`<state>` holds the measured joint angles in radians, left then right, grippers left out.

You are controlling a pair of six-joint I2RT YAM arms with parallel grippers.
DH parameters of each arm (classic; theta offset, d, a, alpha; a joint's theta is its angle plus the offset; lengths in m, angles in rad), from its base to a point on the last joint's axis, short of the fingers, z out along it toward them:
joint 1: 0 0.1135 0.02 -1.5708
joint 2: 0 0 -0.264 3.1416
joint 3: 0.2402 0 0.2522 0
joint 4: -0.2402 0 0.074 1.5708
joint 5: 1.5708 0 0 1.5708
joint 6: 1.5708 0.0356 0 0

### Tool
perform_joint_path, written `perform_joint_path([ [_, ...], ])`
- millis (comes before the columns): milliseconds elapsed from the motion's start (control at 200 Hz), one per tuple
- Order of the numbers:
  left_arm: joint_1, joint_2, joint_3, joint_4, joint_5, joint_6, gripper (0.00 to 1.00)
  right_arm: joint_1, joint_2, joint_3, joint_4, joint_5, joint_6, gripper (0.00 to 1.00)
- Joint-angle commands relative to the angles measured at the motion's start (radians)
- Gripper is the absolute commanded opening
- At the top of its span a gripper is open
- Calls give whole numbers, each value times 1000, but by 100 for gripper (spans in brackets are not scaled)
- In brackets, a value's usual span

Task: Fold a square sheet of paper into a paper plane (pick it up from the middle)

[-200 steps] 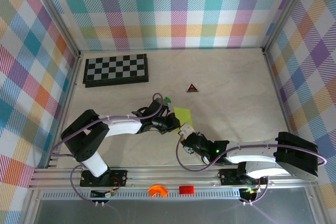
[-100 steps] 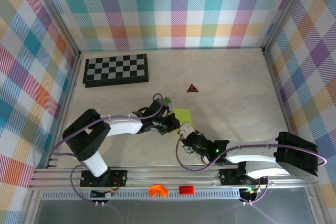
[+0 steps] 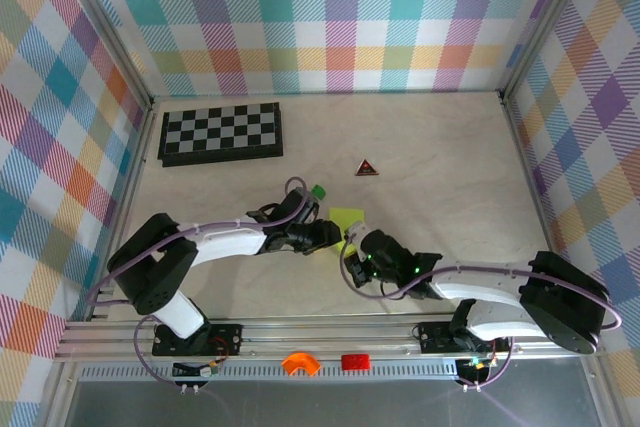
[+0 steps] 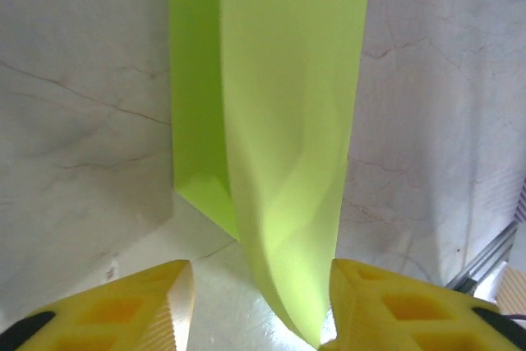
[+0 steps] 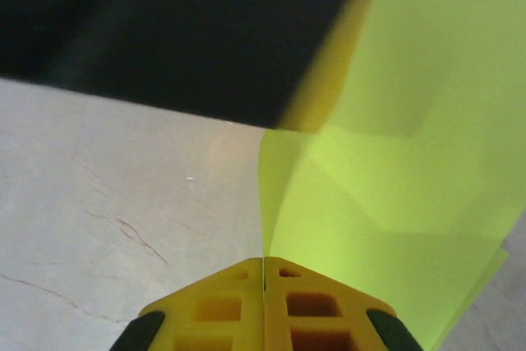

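**Top view:** the paper plane (image 3: 347,217) lies mid-desk (image 3: 450,147) towards the near edge, between the left gripper (image 3: 333,237) and the right gripper (image 3: 352,247), with open surface towards the right edge.

**Left wrist:** jaws apart, straddling the paper (edges free).

**Right wrist:** jaws closed, pinching its folded edge.

1. Setting — a robotics lab test cell.
2. Machinery: a left arm (image 3: 220,239) and a right arm (image 3: 480,287), each trailing purple cable, bolted to a metal rail (image 3: 330,332) at the near edge of a pale table (image 3: 450,167).
3. Enclosure — plaid cloth walls (image 3: 340,17) hung on metal posts (image 3: 102,27).
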<state>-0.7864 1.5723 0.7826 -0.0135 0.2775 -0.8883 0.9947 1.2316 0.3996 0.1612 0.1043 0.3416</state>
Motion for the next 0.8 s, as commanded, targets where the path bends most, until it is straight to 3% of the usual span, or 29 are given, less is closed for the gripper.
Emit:
perform_joint_path([
  [0, 23, -90, 29, -110, -106, 50, 50, -66, 42, 26, 21, -341, 117, 6],
  [175, 53, -169, 3, -145, -168, 64, 49, -76, 93, 56, 22, -417, 120, 6],
  [365, 72, -175, -14, -117, -135, 62, 41, -76, 122, 48, 70, -452, 115, 5],
  [630, 72, -76, 5, 1, 2, 44, 22, -76, 125, 1, 128, -440, 120, 5],
  [795, 72, 15, 38, 72, 94, 39, 20, -76, 129, -17, 154, -455, 137, 5],
])
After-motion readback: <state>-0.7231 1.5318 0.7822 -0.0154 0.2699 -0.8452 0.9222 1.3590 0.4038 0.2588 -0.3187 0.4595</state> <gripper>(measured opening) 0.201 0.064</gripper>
